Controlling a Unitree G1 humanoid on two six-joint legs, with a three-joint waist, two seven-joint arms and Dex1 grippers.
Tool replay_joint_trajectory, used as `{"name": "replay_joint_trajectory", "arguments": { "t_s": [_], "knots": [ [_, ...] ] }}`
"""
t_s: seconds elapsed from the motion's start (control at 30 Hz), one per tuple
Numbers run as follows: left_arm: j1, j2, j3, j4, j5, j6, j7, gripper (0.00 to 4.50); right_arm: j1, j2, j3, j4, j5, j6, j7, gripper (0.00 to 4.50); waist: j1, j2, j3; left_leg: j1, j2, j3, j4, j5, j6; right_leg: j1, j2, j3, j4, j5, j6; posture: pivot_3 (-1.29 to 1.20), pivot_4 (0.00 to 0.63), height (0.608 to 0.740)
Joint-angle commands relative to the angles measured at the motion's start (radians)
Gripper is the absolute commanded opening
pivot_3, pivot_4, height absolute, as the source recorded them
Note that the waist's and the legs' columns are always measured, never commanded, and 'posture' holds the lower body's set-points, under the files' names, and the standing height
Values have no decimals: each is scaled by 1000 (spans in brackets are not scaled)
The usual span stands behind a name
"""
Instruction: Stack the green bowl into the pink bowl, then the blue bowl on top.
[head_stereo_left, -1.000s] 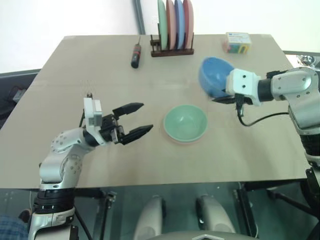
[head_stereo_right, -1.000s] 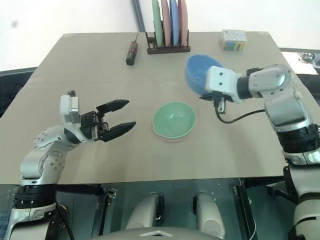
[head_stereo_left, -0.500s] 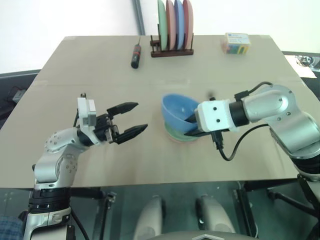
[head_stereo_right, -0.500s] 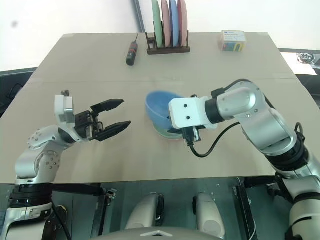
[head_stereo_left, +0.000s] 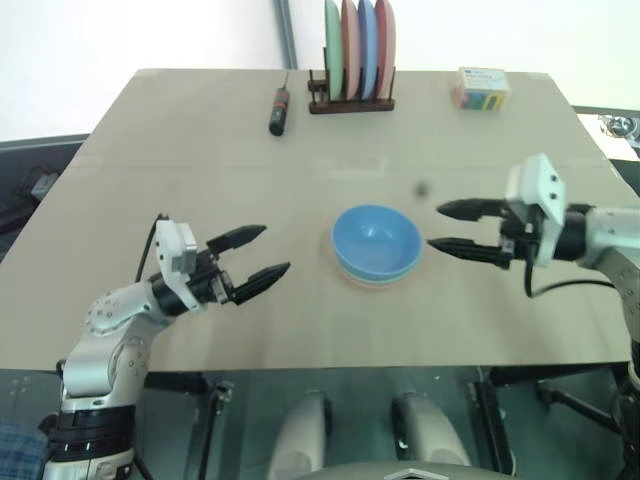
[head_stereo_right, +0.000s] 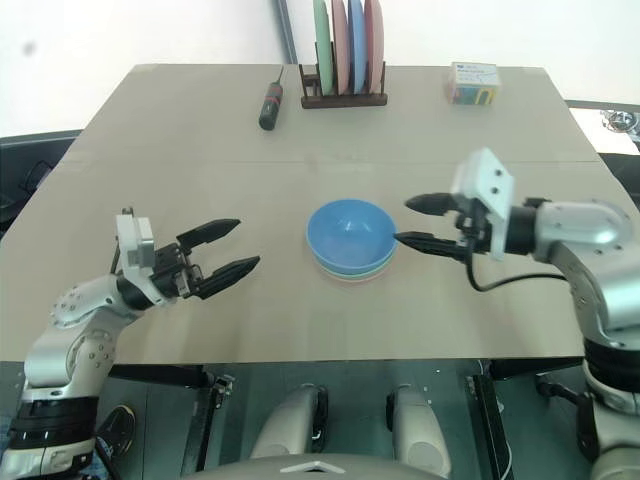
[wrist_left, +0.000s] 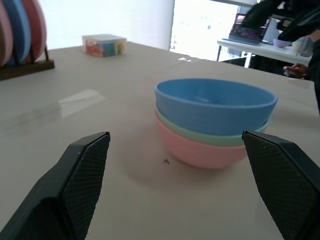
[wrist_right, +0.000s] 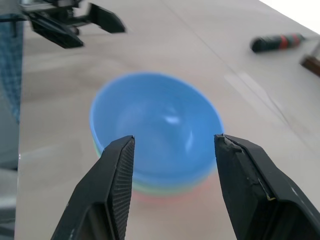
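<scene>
From the head, the blue bowl (head_stereo_left: 376, 240) sits nested on the green bowl (head_stereo_left: 372, 279) and pink bowl (head_stereo_left: 366, 284) at mid-table, between the two grippers. The right gripper (head_stereo_left: 452, 228) points at the stack from just beside it, jaws apart and empty. The left gripper (head_stereo_left: 252, 254) stands farther off, jaws wide and empty.

Left wrist: the stack lies ahead between the wide jaws, untouched.

Right wrist: the blue bowl shows just beyond the parted fingers (wrist_right: 116, 170).
</scene>
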Motion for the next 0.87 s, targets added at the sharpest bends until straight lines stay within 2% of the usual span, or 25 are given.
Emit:
{"name": "replay_joint_trajectory", "arguments": {
  "t_s": [0.03,0.17,0.37,0.63,0.87],
  "knots": [
    [54,-4,29,-10,37,-49,15,4500,221,24,-167,133,-29,-303,74,2662,3,-1,0,0,0,0,-1,0,0,0,0,0,-1,0,0,0,150,740],
    [92,-7,13,75,116,-136,6,4500,384,47,-217,326,-26,-529,150,2662,-5,1,-1,2,0,2,0,0,0,3,0,2,-3,0,0,0,150,740],
    [83,-15,25,118,125,-192,5,4500,411,47,-245,558,-13,-754,189,2662,-19,0,-1,7,4,6,2,0,0,6,3,5,-3,-1,-2,0,150,740],
    [84,-7,4,123,149,-209,5,4500,381,58,-243,605,62,-877,214,2662,-25,1,-1,9,5,8,2,0,0,7,4,7,-3,1,-5,0,150,740],
    [74,-3,-12,150,174,-238,-12,4500,374,49,-225,581,78,-877,191,2662,-24,1,-1,9,5,8,2,0,0,7,4,7,-3,1,-5,0,150,740]
  ]
}}
